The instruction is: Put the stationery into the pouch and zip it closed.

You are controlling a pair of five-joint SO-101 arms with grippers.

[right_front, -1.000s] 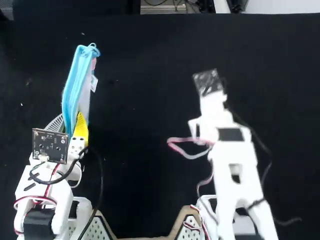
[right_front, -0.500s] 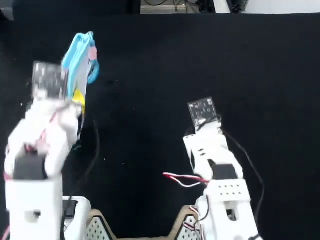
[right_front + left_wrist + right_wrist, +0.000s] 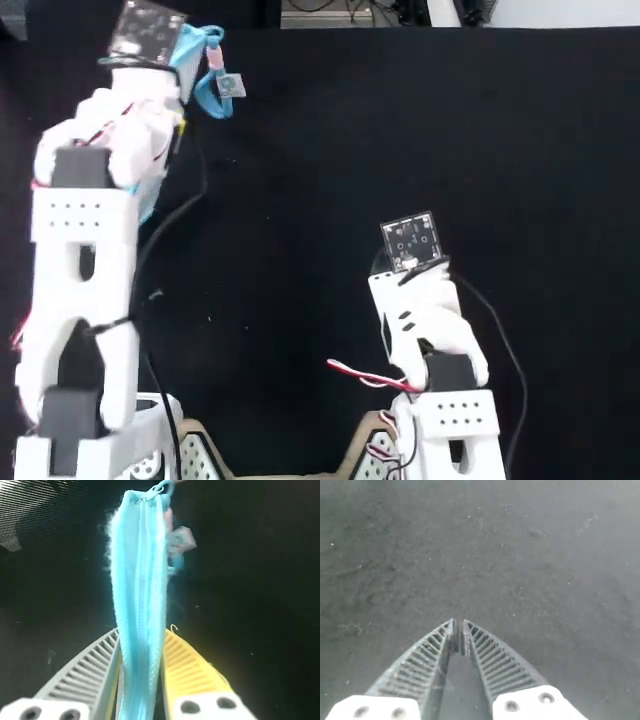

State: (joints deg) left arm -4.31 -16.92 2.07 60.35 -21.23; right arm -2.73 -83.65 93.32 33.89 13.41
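**Base:** Left tool (image 3: 141, 642), what have you got?

**Me:** It's clamped on the pouch (image 3: 137, 580). I see the grey jaw on one side and the yellow jaw on the other, with the blue fabric pinched edge-on between them. The pouch runs out past the tips, its zip line facing my wrist camera. The pull ring (image 3: 161, 487) sits at the far end. It's too blurred for me to say whether the zip is run fully home. A small tag (image 3: 231, 85) on a blue loop (image 3: 208, 98) hangs just beside that end.

**Base:** Where is that over the desk (image 3: 400, 130)?

**Me:** On the high view I have the left arm stretched out to the far left corner. The pouch end and tag poke out beside the wrist camera. The arm covers most of the rest of the pouch.

**Base:** Right tool (image 3: 458, 630)?

**Me:** Its tips are touching and it's gripping nothing. It points down at the black cloth. I read that arm as folded back near the front middle of the desk, well apart from the pouch.
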